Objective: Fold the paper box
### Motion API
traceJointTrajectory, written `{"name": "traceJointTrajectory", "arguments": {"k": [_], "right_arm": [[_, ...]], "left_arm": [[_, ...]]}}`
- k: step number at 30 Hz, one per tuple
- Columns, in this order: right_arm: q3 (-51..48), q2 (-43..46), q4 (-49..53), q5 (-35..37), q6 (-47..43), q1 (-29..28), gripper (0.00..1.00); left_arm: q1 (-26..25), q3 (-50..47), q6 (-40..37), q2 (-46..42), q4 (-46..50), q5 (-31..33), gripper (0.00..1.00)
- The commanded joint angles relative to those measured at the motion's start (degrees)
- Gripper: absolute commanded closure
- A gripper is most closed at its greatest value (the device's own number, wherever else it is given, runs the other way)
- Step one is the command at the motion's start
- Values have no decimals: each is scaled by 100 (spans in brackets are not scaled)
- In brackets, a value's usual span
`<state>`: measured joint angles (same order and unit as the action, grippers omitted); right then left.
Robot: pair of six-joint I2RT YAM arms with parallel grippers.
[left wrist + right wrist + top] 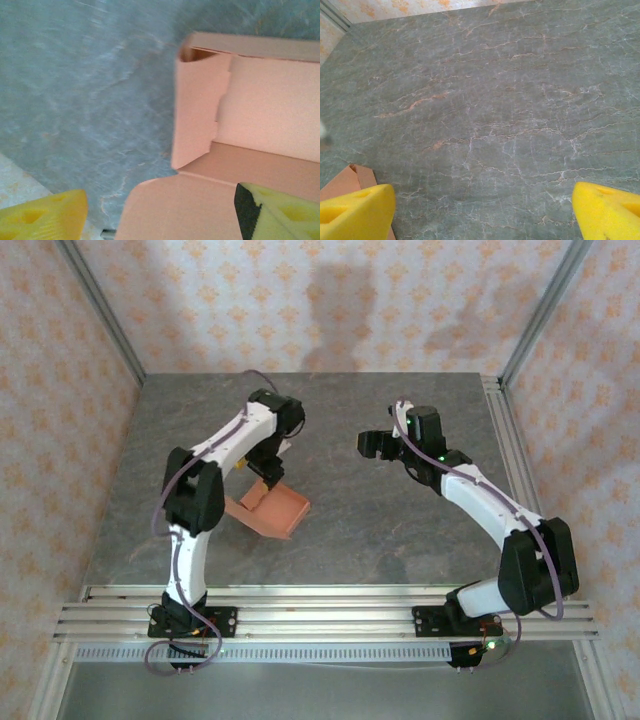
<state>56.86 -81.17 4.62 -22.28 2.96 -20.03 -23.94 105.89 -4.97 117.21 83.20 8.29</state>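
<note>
Box point(272, 508) sits on the bench point(400, 530), left of centre, just ahead of the left arm point(195, 495). Salmon card, partly formed: walls raised, top open, one flap lying out to its left.

Left fingers point(270, 478) hang over the box's far edge, pointing down.

Left wrist view: box point(270, 110) open, showing the inner panel, a notched side wall and a rounded flap in the foreground. Left fingers point(285, 215) are spread wide, one yellow pad over the box interior, the other out over bare bench point(90, 100). Nothing grasped. Cannot tell whether the pad touches the card.

Right fingers point(368, 444) are held above the bench right of centre, well apart from the box.

Right wrist view: right fingers point(610, 210) wide apart, released, with bare bench point(495, 110) beneath. A box corner point(345, 182) shows at lower left.
</note>
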Motion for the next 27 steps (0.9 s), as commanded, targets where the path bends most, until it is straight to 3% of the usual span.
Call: {"name": "traceJointTrajectory", "arguments": {"k": [1, 7, 10, 12, 13, 18, 21, 27], "right_arm": [[90, -248, -128, -23, -43, -146, 9], [548, -840, 126, 333, -534, -774, 7], [870, -1289, 261, 585, -804, -1165, 7], [1091, -1609, 305, 709, -885, -1440, 7], [1233, -1794, 353, 772, -927, -1574, 7], [1860, -2567, 416, 1041, -1000, -2218, 7], [2407, -3159, 753, 1712, -1216, -2632, 7], [3178, -3967, 1157, 1990, -1077, -2984, 8]], "left_arm": [[13, -183, 531, -686, -760, 553, 21], [341, -1521, 1594, -2326, -2742, 133, 20], [502, -2283, 1946, -3136, -3409, 252, 16], [638, -2709, 2251, -3618, -3680, 450, 0], [714, -2985, 2401, -3916, -3820, 627, 0], [1109, -3942, 3109, -5194, -3924, 1437, 0], [1253, -4407, 3298, -5925, -3935, 1786, 0], [1403, -4909, 3295, -6916, -3935, 1989, 0]]}}
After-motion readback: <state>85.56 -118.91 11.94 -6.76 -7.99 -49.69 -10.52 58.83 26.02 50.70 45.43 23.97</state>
